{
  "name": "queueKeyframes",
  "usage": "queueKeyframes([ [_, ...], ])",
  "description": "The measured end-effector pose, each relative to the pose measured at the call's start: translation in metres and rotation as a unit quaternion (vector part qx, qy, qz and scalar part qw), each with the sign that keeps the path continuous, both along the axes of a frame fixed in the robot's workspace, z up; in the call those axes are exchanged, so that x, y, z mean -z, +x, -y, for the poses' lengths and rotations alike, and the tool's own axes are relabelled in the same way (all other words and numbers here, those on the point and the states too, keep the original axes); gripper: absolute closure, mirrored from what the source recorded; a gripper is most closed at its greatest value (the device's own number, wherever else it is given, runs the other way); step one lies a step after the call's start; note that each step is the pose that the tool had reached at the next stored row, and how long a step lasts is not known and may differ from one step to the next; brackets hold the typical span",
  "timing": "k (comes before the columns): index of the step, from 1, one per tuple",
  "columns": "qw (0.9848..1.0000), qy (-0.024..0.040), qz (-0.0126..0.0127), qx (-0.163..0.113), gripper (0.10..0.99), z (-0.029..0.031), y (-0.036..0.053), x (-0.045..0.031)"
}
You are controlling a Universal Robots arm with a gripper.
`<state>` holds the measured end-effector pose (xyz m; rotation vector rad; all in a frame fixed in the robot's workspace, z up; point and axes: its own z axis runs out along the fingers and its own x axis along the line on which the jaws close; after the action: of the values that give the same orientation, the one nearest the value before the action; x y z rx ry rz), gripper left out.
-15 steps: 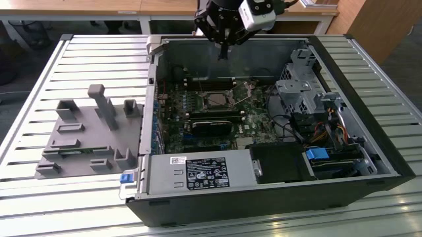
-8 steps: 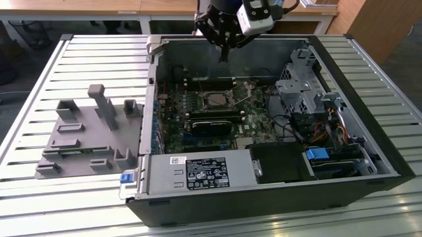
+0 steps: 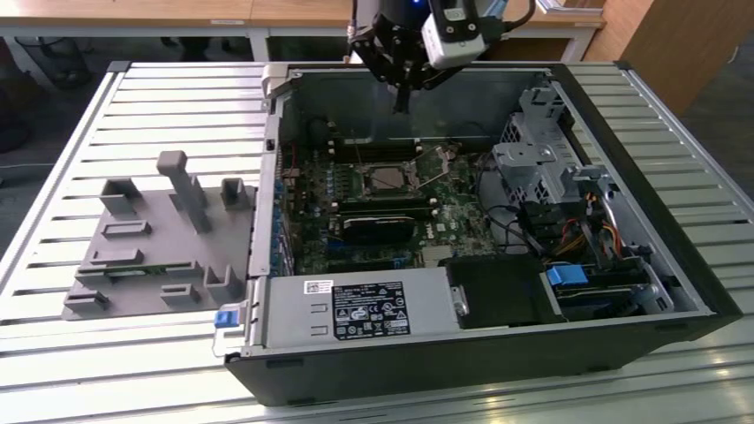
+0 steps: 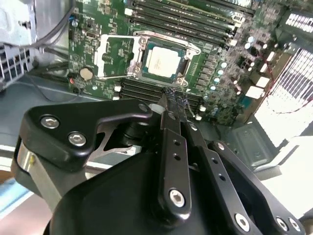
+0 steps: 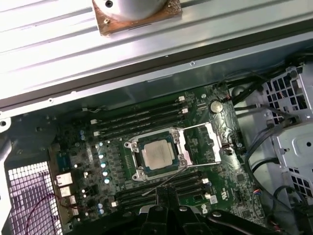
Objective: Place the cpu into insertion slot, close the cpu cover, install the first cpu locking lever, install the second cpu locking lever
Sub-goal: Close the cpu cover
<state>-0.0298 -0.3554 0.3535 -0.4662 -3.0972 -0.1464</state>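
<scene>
Fig. 1. My gripper (image 4: 173,108) above the open computer case, fingers pressed together with nothing between them.

Position of parts. The cpu (image 5: 157,152) sits flat in the insertion slot (image 5: 132,147), below and just ahead of my fingertips, with its silver face up. The cpu cover (image 5: 215,139) lies swung open beside the slot, on the side toward the coin cell (image 5: 216,105), so the chip is uncovered. One thin locking lever (image 5: 165,183) runs slantwise between my fingertips and the slot.

Hazards, as I judge them.
- The cover frame is thin and springy. A closed fingertip pushing it could slip off the edge and strike the chip face or the small parts on the motherboard (image 5: 83,161).
- If the chip is not fully seated, bringing the cover down could stress the contacts beneath. The seating cannot be confirmed from here.
- The lever is a slender wire and may spring back if my contact is off-centre.
- The long black memory slots crowd the slot on two sides and leave little room for my fingers.

Count.
- One cpu
- One insertion slot
- One cpu cover
- One gripper
- One coin cell
- One lever plainly seen; I cannot tell where the second is.
- Two banks of memory slots (image 5: 142,117), too closely set to count singly.
</scene>
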Motion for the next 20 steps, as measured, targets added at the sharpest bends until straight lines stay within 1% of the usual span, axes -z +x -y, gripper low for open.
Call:
queueKeyframes([
  [4, 0.9995, 0.0000, 0.0000, 0.032, 0.980, -0.0001, 0.0000, 0.0028],
  [7, 0.9985, 0.0000, 0.0000, 0.055, 0.980, -0.0001, 0.0000, 0.0047],
  [11, 0.9967, 0.0001, 0.0000, 0.082, 0.980, -0.0005, 0.0000, 0.0064],
  [13, 0.9963, 0.0001, 0.0000, 0.086, 0.980, -0.0010, 0.0001, 0.0070],
  [17, 0.9963, 0.0000, 0.0000, 0.086, 0.980, -0.0015, 0.0002, 0.0085],
  [20, 0.9963, 0.0000, 0.0000, 0.086, 0.980, -0.0021, 0.0005, 0.0112],
])
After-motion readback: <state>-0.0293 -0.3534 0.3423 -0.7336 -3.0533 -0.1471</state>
